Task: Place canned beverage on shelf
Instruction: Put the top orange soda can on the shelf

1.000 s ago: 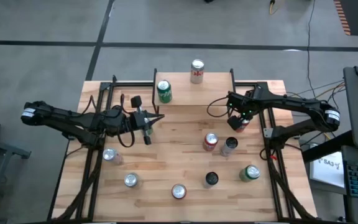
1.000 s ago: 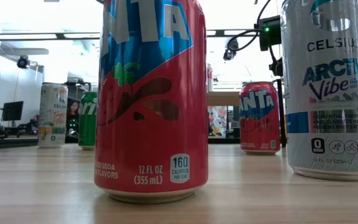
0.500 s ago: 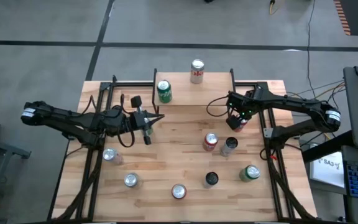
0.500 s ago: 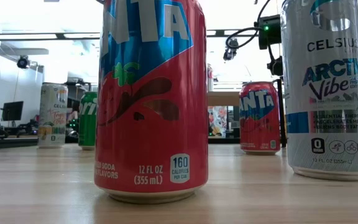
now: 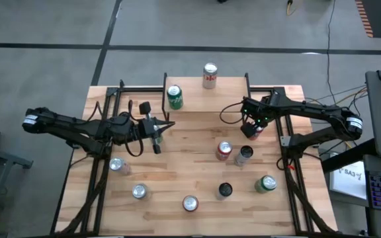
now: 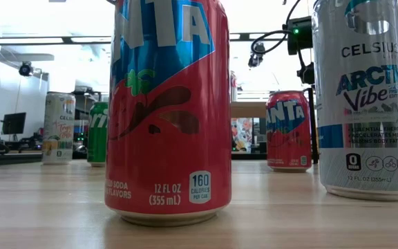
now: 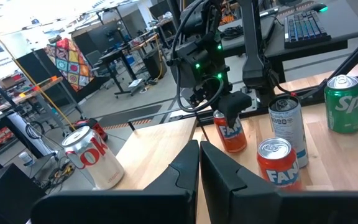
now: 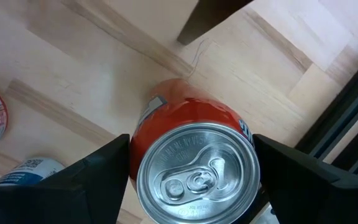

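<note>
The orange Fanta aluminium can (image 8: 194,165) stands upright on the butcher-block counter (image 5: 177,178), right of the light-wood shelf with black legs (image 5: 197,99). The right pincer (image 5: 252,129) straddles it from above, fingers (image 8: 98,174) closed against its sides, clamping. The left pincer (image 7: 199,163), clenched and empty, hangs mid-counter.

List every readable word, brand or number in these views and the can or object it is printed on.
"NTA", "12 FL OZ (355 mL)", "160 CALORIES PER CAN": near red can.
"CELSIUS", "ARCTIC Vibe", "0": silver can.
"NTA": far red can.
"FAN": orange can.
"Sp", cut off: green can.
"ok", partial: white can.
Pale can, low view: too small to read.
High view: nothing legible.
</note>
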Robot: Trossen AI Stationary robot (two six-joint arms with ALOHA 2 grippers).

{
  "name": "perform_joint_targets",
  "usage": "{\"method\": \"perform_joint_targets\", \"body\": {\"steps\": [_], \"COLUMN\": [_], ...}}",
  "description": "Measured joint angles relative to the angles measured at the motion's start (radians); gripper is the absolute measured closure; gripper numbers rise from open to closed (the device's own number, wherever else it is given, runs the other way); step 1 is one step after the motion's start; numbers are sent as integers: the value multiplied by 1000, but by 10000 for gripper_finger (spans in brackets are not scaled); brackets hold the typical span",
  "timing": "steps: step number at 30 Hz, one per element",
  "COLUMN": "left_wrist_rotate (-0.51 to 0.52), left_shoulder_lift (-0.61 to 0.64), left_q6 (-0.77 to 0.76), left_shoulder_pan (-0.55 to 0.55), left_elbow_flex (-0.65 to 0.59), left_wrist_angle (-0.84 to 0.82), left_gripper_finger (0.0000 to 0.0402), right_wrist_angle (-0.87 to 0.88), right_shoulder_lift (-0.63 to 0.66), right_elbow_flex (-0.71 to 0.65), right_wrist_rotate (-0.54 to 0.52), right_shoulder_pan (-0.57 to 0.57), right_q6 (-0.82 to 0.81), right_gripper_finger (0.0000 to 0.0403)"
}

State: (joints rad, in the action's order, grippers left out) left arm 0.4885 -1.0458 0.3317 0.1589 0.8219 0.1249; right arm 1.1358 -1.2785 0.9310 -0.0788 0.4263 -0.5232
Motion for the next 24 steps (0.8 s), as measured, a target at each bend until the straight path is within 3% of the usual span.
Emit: {"method": "perform_joint_targets", "body": {"steps": [24], "left_wrist_rotate": [0], "left_shoulder_lift": [0], "left_q6": [0], "left_shoulder_pan": [0], "left_elbow_flex": [0], "left_wrist_angle": [3], "left_gripper_finger": [402], "right_wrist_angle": [-12], "right_shoulder_lift": [0], "right_elbow_flex": [-2], "right_wrist_rotate": [-1], "right_shoulder_pan": [0], "right_q6": [-7], "right_gripper_finger": [124]}}
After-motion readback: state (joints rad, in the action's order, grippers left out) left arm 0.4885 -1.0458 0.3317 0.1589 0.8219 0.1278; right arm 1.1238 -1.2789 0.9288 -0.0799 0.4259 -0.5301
